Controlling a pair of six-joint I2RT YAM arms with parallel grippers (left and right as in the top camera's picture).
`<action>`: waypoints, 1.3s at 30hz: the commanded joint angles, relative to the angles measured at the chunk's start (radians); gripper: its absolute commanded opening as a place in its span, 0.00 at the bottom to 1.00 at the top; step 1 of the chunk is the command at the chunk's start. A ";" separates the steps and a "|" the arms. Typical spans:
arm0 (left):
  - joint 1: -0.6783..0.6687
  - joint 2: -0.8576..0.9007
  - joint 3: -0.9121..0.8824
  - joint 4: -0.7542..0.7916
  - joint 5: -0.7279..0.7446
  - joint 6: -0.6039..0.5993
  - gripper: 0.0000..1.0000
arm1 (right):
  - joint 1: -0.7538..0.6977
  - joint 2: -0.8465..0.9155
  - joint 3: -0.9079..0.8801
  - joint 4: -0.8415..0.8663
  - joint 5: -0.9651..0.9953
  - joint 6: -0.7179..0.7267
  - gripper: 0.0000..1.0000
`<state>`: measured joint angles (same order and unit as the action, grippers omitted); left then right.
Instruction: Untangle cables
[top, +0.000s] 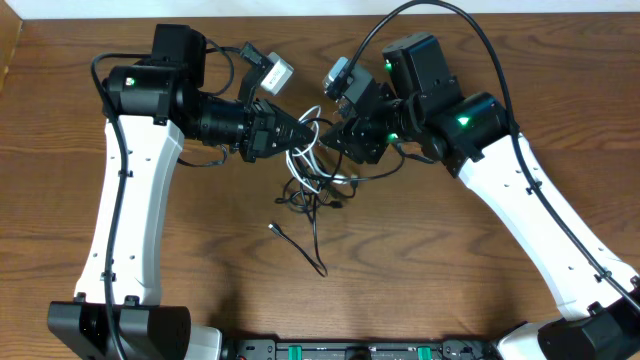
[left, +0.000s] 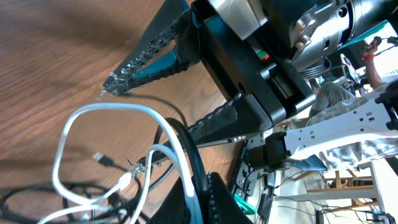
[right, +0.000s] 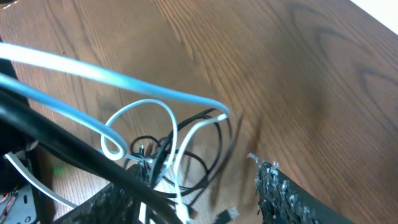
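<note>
The cables (top: 310, 178) hang in a tangle above the table between my two grippers: one white cord (top: 303, 160) looped through several thin black ones. One black cord (top: 303, 248) trails toward the front and ends in a small plug (top: 273, 228). My left gripper (top: 298, 135) (left: 198, 198) is shut on the white cord (left: 180, 149) and a black cord beside it, holding them above the tangle. My right gripper (top: 336, 140) (right: 193, 182) is open, its fingers on either side of the tangle's upper loops (right: 186, 134). It also shows in the left wrist view (left: 168, 93).
The wooden table (top: 450, 290) extends beneath the tangle. Both arms' white links run down the left (top: 125, 230) and right (top: 560, 230) sides. A black rail (top: 350, 350) lies along the front edge. Thick black robot wires (top: 470, 25) arch over the right arm.
</note>
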<state>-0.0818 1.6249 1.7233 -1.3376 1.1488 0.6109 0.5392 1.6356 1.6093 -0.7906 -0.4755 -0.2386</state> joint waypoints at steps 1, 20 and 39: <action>-0.014 -0.028 0.024 -0.004 0.017 0.024 0.08 | 0.017 0.012 0.014 0.011 -0.010 -0.002 0.54; -0.021 -0.036 0.024 -0.004 0.017 0.024 0.08 | 0.070 0.049 0.014 0.033 0.027 -0.002 0.01; -0.021 -0.036 0.024 -0.004 0.010 0.024 0.08 | 0.010 0.023 0.014 0.043 0.126 0.033 0.01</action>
<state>-0.1013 1.6230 1.7233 -1.3350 1.1271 0.6109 0.5869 1.6775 1.6093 -0.7498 -0.4065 -0.2340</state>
